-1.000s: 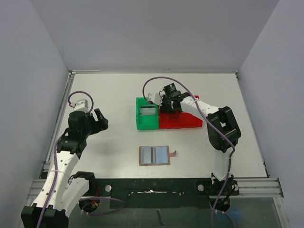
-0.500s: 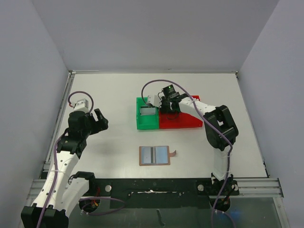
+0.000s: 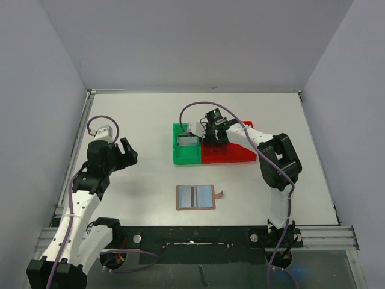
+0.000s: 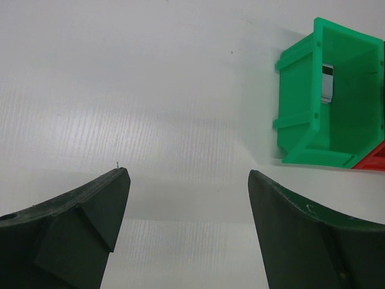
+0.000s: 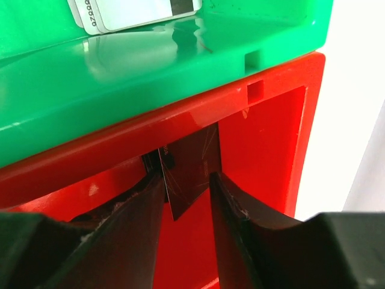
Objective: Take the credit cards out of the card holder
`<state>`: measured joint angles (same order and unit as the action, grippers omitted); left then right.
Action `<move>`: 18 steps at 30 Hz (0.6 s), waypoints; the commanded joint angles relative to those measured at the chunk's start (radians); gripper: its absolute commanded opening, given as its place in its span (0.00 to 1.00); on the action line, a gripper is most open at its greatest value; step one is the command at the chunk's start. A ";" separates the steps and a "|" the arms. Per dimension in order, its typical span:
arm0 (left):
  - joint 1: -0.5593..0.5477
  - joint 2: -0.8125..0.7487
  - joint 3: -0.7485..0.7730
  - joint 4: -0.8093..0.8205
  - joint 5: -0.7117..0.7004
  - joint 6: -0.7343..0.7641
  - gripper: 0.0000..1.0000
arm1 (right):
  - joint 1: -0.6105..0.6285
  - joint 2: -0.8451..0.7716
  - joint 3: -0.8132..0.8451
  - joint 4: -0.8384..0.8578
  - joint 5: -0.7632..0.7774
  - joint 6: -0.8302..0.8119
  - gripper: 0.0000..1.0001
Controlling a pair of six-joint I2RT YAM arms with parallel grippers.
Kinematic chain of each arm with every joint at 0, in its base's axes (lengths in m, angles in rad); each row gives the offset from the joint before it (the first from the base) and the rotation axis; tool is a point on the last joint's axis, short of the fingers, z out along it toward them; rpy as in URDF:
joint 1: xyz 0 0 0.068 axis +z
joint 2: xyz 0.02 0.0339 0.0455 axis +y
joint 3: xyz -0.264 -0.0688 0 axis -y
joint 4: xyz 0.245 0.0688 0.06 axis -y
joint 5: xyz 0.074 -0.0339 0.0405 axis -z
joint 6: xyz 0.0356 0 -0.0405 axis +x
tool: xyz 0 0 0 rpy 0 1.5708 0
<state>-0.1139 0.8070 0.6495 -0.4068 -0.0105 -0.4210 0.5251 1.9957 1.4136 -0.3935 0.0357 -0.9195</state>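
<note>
The card holder (image 3: pixel 195 197) lies open and flat on the table near the front, its strap tab (image 3: pixel 220 194) to the right. A silver-grey card (image 3: pixel 187 141) lies in the green bin (image 3: pixel 186 155); it also shows in the left wrist view (image 4: pixel 327 83) and the right wrist view (image 5: pixel 138 15). My right gripper (image 3: pixel 212 139) reaches down into the red bin (image 3: pixel 234 156). In the right wrist view a black card (image 5: pixel 192 165) stands tilted between its fingers (image 5: pixel 186 198), which are a little apart. My left gripper (image 3: pixel 123 153) is open and empty at the left. No gold-tan card shows.
The green bin (image 4: pixel 301 120) and the red bin (image 5: pixel 271 138) stand side by side at mid-table. White table walls rise on the left, right and back. The arm bases and a metal rail run along the front edge.
My right gripper has moved a little left and down into the red bin beside the green bin's wall. The left arm and the card holder have not moved.
</note>
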 commanded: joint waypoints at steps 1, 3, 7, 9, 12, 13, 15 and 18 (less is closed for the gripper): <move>0.007 0.007 0.012 0.057 0.029 0.020 0.80 | 0.009 -0.037 0.021 0.004 0.030 0.024 0.37; 0.007 0.012 0.013 0.056 0.032 0.021 0.80 | 0.010 -0.035 0.027 0.001 0.027 0.037 0.41; 0.007 0.017 0.013 0.056 0.039 0.021 0.80 | 0.013 -0.035 0.044 -0.017 0.014 0.056 0.43; 0.007 0.018 0.013 0.056 0.045 0.022 0.80 | 0.011 -0.046 0.048 -0.010 -0.006 0.078 0.44; 0.007 0.018 0.012 0.059 0.056 0.024 0.80 | 0.013 -0.076 0.051 -0.001 -0.020 0.107 0.44; 0.007 0.018 0.012 0.061 0.059 0.024 0.80 | 0.015 -0.088 0.050 0.010 -0.020 0.126 0.45; 0.006 0.020 0.012 0.062 0.066 0.025 0.80 | 0.016 -0.124 0.050 0.028 -0.017 0.165 0.45; 0.007 0.022 0.012 0.068 0.082 0.025 0.80 | 0.027 -0.219 0.032 0.075 -0.001 0.264 0.47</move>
<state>-0.1139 0.8288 0.6495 -0.4065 0.0357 -0.4107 0.5331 1.9530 1.4193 -0.4122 0.0303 -0.7864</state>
